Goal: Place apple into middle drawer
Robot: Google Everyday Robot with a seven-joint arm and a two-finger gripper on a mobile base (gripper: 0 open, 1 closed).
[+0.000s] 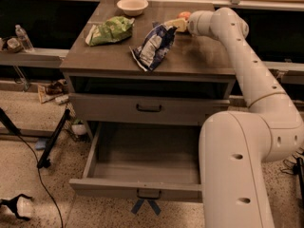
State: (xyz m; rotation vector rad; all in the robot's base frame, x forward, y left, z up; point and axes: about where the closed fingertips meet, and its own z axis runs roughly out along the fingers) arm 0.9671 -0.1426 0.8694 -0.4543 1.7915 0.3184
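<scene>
White arm [251, 75] bends across the cabinet top [204, 56], gripper [176, 24] at the apple [184, 15], whether gripping I cannot tell; middle drawer [142, 189] open, long axis side to side

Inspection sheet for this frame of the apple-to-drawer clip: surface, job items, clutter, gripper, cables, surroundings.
Surface: wooden cabinet top, carrying several items.
Job's things: apple at the top's rear, right by the gripper; middle drawer pulled open, nothing inside.
Clutter: cream bowl, green bag, blue-white snack bag.
Grippers: gripper over the top's rear, beside the apple.
Cables: black cable on the floor, left.
Surroundings: water bottle on the left shelf; upper drawer shut; blue tape cross on the floor.
</scene>
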